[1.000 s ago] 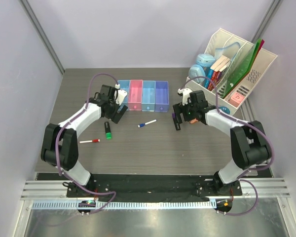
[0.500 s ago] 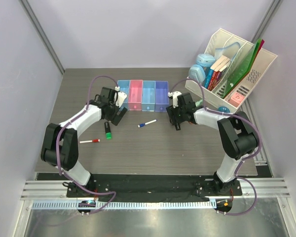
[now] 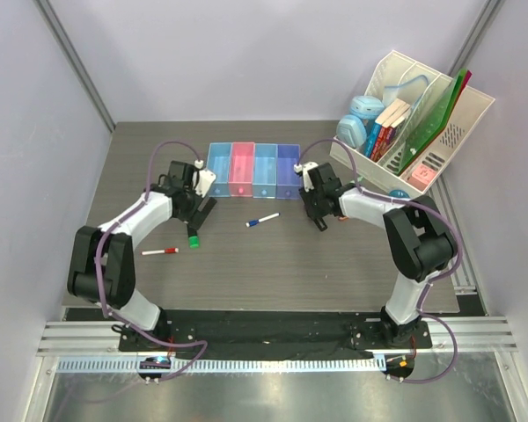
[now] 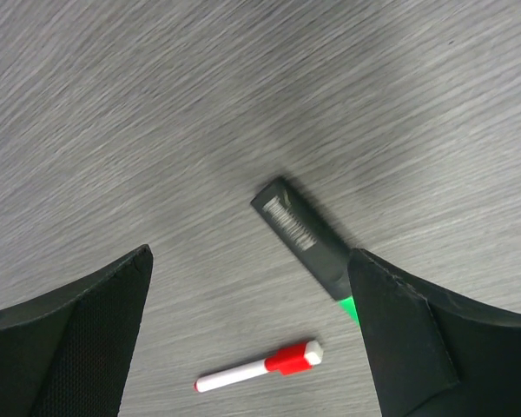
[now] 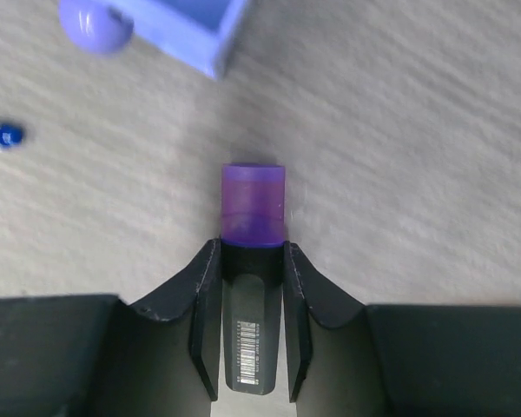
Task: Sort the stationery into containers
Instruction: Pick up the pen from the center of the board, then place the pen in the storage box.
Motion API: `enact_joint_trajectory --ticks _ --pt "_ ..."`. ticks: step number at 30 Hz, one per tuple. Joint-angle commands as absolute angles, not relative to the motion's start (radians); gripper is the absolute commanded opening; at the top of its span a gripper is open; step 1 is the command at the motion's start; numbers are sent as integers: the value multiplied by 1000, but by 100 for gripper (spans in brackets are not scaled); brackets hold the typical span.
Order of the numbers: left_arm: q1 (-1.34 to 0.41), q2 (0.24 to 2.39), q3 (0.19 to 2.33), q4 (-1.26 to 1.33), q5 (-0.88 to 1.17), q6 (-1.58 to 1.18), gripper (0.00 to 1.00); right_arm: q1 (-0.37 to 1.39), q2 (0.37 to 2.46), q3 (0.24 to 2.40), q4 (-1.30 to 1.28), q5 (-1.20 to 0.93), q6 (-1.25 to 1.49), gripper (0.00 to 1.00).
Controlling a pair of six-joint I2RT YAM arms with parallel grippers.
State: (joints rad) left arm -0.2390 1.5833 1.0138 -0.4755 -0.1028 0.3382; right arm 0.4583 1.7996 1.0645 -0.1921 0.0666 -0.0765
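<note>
Item 1. Containers (image 3: 253, 192): row of four joined translucent trays, light blue, pink, light blue, purple, at 12 o'clock on the grey wood-grain table (image 3: 273, 272).

Item 2. Purple highlighter (image 5: 253, 204): pinched at its black body by the right gripper (image 5: 253, 252), both jaws pressed against its sides, the purple end sticking out past the tips. It sits at 5 o'clock from the purple tray (image 5: 191, 26), over bare table.

Item 3. Green highlighter (image 4: 304, 234): flat on the table at 7 o'clock from the trays. The left gripper (image 4: 250, 254) hangs above it, jaws spread wide, holding nothing.

Item 4. Red-capped white marker (image 4: 260, 368): on the table, at 7 o'clock from the green highlighter.

Item 5. Blue-capped white marker (image 3: 262, 219): on the table, at 6 o'clock from the trays, between the grippers.

Item 6. White slanted file rack (image 3: 475, 105): at 2 o'clock, holding books and folders.
</note>
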Motion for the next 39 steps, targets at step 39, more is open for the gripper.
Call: enact_joint_trajectory --ticks 39 --pt "-163 1523 986 -426 103 934 100 466 2115 1769 -187 46 -5 1"
